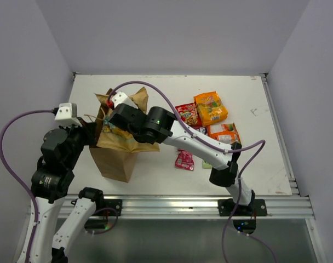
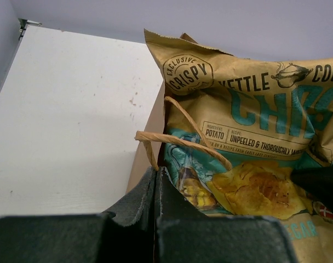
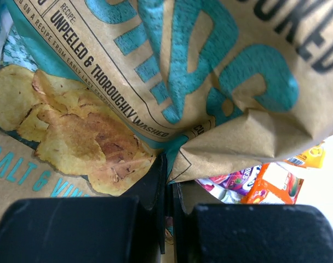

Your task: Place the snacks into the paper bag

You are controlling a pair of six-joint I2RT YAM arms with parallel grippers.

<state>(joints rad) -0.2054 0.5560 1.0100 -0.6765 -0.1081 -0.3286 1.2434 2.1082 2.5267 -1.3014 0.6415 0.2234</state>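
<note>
The brown paper bag (image 1: 113, 160) stands at the left of the table. The tan-blue chip bag (image 1: 135, 104) sticks out of its open top. My right gripper (image 1: 113, 119) is shut on that chip bag, pinching a fold of its edge (image 3: 180, 159). My left gripper (image 1: 96, 131) is shut on the paper bag's rim (image 2: 147, 137), just below a twisted-paper handle (image 2: 184, 140). The chip bag (image 2: 248, 104) fills the bag's mouth. Other snacks lie on the table to the right: a red packet (image 1: 188, 114), an orange-cream bag (image 1: 211, 107), an orange packet (image 1: 224, 133), a pink packet (image 1: 184, 160).
The right arm (image 1: 194, 139) reaches across the table over the loose packets. A green packet (image 1: 206, 164) peeks out beside the arm. White walls close in the table at the back and sides. A metal rail (image 1: 172, 205) runs along the near edge.
</note>
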